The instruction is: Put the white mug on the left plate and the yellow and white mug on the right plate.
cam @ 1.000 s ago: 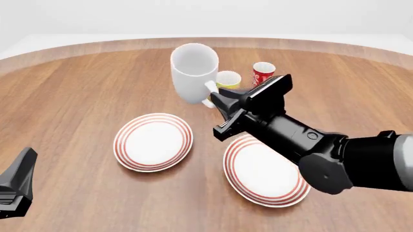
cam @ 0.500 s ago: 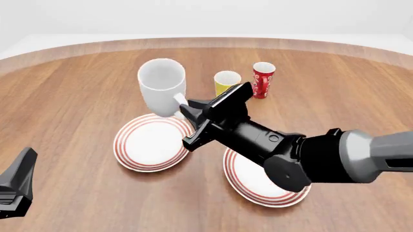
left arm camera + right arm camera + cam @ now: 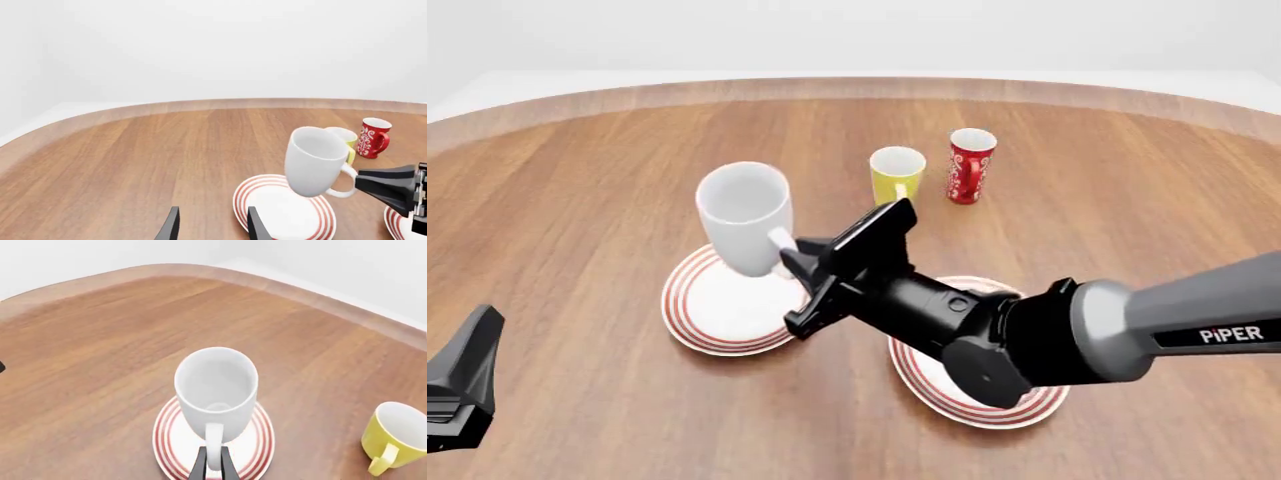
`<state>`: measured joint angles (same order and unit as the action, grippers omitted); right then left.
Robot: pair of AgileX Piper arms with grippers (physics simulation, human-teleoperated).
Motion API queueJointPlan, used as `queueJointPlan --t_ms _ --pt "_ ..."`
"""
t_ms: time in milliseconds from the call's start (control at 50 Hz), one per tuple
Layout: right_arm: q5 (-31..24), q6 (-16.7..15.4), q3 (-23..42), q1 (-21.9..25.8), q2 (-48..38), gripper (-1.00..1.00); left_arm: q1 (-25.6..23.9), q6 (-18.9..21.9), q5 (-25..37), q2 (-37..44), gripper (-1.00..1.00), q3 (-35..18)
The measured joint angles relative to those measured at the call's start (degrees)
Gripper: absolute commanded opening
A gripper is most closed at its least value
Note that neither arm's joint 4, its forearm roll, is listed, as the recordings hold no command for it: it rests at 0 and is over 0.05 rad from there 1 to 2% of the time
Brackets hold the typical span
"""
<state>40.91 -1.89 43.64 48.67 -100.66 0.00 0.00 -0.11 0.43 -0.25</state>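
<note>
The right gripper (image 3: 790, 251) has its fingers (image 3: 200, 465) pinched on the loop handle of the white mug (image 3: 745, 217), which hangs upright over the left plate (image 3: 701, 312) at centre-left of the front view; whether its base touches the plate cannot be told. The right arm crosses the right plate (image 3: 1014, 405) in the lower right, hiding much of it. The left gripper (image 3: 212, 227) sits at the lower left corner of the front view, its fingers (image 3: 172, 226) spread apart and holding nothing. The yellow and white mug (image 3: 896, 173) stands on the table (image 3: 587, 180) in the upper middle, just left of a red mug (image 3: 970, 165).
</note>
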Motion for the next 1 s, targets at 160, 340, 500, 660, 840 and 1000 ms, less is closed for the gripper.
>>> queueJointPlan --t_ms 160,340,500,660,840,1000 --pt "0.1 0.6 0.4 0.3 -1.6 -1.00 0.0 0.0 0.0 0.0 1.00 0.0" --pt "0.1 1.3 0.9 0.6 -3.4 -1.00 0.0 0.0 0.0 0.0 1.00 0.0" --pt "0.0 1.8 1.5 1.0 -4.8 -1.00 0.0 0.0 0.0 0.0 1.00 0.0" --pt "0.1 2.3 2.0 1.2 -6.3 -1.00 0.0 0.0 0.0 0.0 1.00 0.0" --pt "-0.1 2.7 2.7 1.4 -7.7 -1.00 0.0 0.0 0.0 0.0 1.00 0.0" --pt "-0.2 2.9 3.2 1.3 -8.8 -1.00 0.0 0.0 0.0 0.0 1.00 0.0"
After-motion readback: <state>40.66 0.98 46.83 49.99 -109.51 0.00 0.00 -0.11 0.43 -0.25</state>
